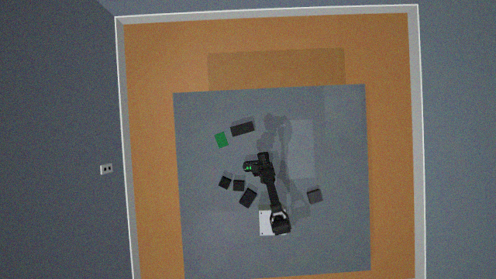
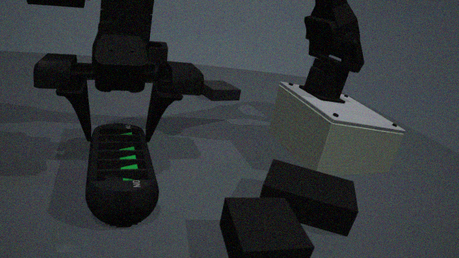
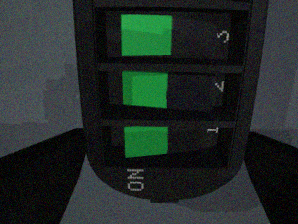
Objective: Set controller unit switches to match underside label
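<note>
The dark grey controller unit point(image 1: 249, 170) point(image 2: 122, 201) point(image 3: 167, 185) sits upright on its base, its underside label hidden. In the wrist view, switches 1, 2 and 3 show green faces on the side of the ON mark, with dark faces on the numbered side. The exterior view shows several green slivers along its top; the far rockers are too small to judge. My gripper point(image 2: 118, 140) point(image 3: 165, 140) points down over the numbered end, one finger on each long side. Both fingertips appear to press against the unit's sides, near its top edge.
Two dark blocks point(image 2: 265, 222) point(image 2: 310, 190) stand right of the unit in the exterior view. A white-topped box point(image 1: 264, 229) point(image 2: 366, 115) stands under the arm's base. A green board point(image 1: 221, 139), a long dark block point(image 1: 242, 129) and a separate dark block point(image 1: 315, 195) lie farther off.
</note>
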Motion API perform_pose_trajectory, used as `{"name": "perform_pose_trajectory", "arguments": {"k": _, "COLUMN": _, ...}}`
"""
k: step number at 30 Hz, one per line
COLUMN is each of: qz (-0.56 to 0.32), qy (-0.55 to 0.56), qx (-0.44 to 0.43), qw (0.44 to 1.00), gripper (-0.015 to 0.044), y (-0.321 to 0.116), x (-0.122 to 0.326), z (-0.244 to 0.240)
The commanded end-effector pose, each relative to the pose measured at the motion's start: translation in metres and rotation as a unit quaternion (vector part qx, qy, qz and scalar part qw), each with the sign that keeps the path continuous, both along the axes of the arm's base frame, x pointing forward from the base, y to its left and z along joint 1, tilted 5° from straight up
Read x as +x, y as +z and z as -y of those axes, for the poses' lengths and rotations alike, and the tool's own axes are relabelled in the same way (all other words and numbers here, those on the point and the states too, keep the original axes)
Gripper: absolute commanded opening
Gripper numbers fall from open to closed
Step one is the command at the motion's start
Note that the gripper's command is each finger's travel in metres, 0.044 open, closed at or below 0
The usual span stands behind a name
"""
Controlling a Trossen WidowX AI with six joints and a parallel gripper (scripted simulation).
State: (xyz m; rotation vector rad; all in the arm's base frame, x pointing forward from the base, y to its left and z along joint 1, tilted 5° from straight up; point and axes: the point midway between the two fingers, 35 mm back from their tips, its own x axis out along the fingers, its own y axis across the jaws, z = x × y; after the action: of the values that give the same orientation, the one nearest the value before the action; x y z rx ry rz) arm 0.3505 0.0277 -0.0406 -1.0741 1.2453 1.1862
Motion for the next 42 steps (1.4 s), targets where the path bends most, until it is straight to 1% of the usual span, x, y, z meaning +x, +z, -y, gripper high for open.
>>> {"name": "perform_pose_trajectory", "arguments": {"k": 1, "qz": -0.001, "qy": -0.001, "qx": -0.002, "qw": 1.0, "gripper": 0.0221, "y": -0.002, "x": -0.001, "z": 0.001}}
{"name": "perform_pose_trajectory", "arguments": {"k": 9, "qz": -0.001, "qy": -0.001, "qx": -0.002, "qw": 1.0, "gripper": 0.0011, "y": -0.002, "x": -0.002, "z": 0.007}}
{"name": "perform_pose_trajectory", "arguments": {"k": 10, "qz": -0.001, "qy": -0.001, "qx": -0.002, "qw": 1.0, "gripper": 0.0, "y": -0.002, "x": -0.003, "z": 0.008}}
{"name": "perform_pose_trajectory", "arguments": {"k": 37, "qz": -0.001, "qy": -0.002, "qx": -0.003, "qw": 1.0, "gripper": 0.0, "y": -0.004, "x": -0.008, "z": 0.034}}
{"name": "perform_pose_trajectory", "arguments": {"k": 38, "qz": 0.004, "qy": -0.001, "qx": 0.002, "qw": 1.0, "gripper": 0.0026, "y": -0.001, "x": -0.003, "z": 0.027}}
{"name": "perform_pose_trajectory", "arguments": {"k": 42, "qz": 0.004, "qy": -0.001, "qx": 0.002, "qw": 1.0, "gripper": 0.0131, "y": -0.001, "x": -0.003, "z": 0.027}}
